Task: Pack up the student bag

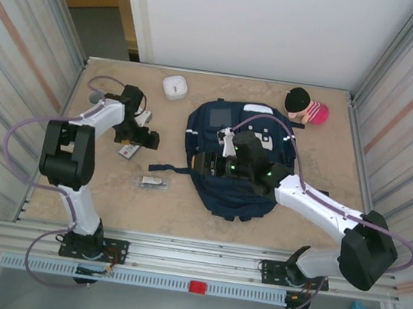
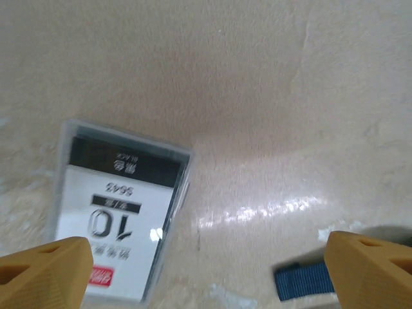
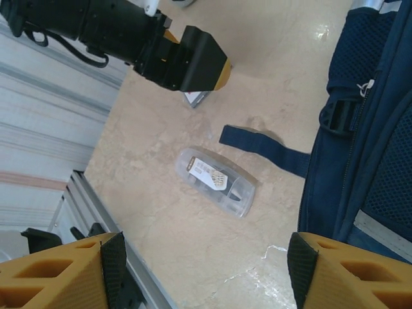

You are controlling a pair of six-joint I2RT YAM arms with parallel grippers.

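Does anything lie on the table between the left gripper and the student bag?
Nothing solid blocks the way. From above, bare table separates the left gripper from the student bag; only its dark strap reaches leftward, and a clear plastic case lies nearer the arms, off the line.

The left arm point(image 1: 74, 156) and the right arm point(image 1: 315, 206) have white link shells and black joint housings. A lilac cable point(image 1: 14, 133) runs along each (small green lights point(image 1: 269, 172) glow at the right wrist). The right gripper point(image 3: 203, 273) has orange-yellow fingers point(image 3: 51, 271) with black pads point(image 3: 113, 261).
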